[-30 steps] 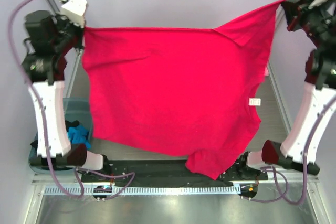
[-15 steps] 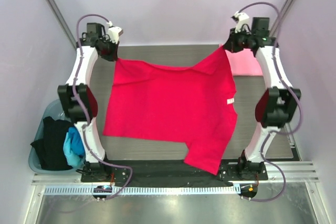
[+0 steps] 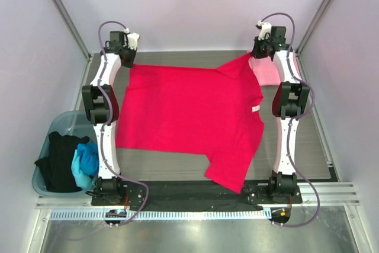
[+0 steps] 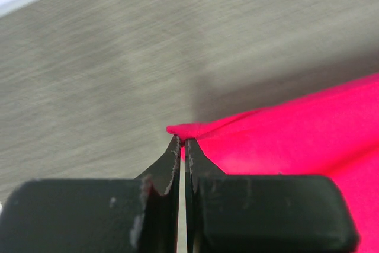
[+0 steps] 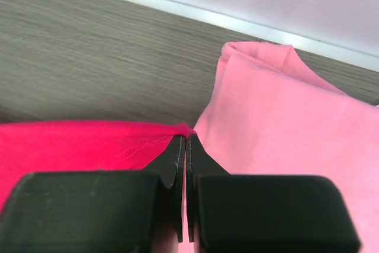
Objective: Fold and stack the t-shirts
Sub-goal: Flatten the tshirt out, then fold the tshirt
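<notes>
A large crimson red t-shirt point(image 3: 189, 117) lies spread across the table, one sleeve hanging toward the near edge. My left gripper point(image 3: 128, 58) is shut on its far left corner point(image 4: 189, 130). My right gripper point(image 3: 256, 53) is shut on its far right corner point(image 5: 180, 128). A light pink t-shirt point(image 3: 267, 69) lies folded at the far right, partly under the red shirt's corner; in the right wrist view the pink t-shirt point(image 5: 278, 122) fills the right side. Both arms reach far out over the table.
A grey-blue bin point(image 3: 53, 128) at the near left holds a black t-shirt point(image 3: 56, 161) and a bright blue t-shirt point(image 3: 86, 161). Slanted frame posts point(image 3: 62, 16) flank the table. A black strip point(image 3: 177, 191) runs along the near edge between the arm bases.
Both arms have gone from raised close to the camera to stretched out low over the far side. The red shirt came down with them and now lies spread, with its far edge still held up off the table.
</notes>
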Action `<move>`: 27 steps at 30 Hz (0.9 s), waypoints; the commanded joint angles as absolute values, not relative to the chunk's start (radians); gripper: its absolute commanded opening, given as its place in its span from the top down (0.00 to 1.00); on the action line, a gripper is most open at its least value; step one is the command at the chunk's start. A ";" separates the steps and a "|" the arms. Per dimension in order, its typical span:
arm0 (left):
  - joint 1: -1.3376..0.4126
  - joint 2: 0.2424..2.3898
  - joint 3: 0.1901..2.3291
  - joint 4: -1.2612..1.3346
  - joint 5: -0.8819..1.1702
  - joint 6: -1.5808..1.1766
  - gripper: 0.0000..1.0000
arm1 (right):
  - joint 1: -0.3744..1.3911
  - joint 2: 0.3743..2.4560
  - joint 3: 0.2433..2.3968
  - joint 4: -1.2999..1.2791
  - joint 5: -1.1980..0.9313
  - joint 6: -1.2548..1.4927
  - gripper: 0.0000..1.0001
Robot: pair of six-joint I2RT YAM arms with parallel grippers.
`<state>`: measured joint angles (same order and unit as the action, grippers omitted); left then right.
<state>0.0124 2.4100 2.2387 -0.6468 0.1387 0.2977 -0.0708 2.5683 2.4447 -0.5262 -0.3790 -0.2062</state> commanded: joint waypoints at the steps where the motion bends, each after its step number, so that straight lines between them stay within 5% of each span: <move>1: 0.009 2.427 2.305 -0.529 0.055 0.261 1.00 | -0.055 2.562 2.540 -0.417 -0.334 -0.176 0.99; 19: 0.018 2.471 2.398 -0.452 0.009 0.279 1.00 | -0.008 2.608 2.597 -0.259 -0.308 -0.123 0.99; 27: 0.020 2.393 2.335 -0.512 0.098 0.304 1.00 | -0.012 2.435 2.430 -0.316 -0.319 -0.189 0.99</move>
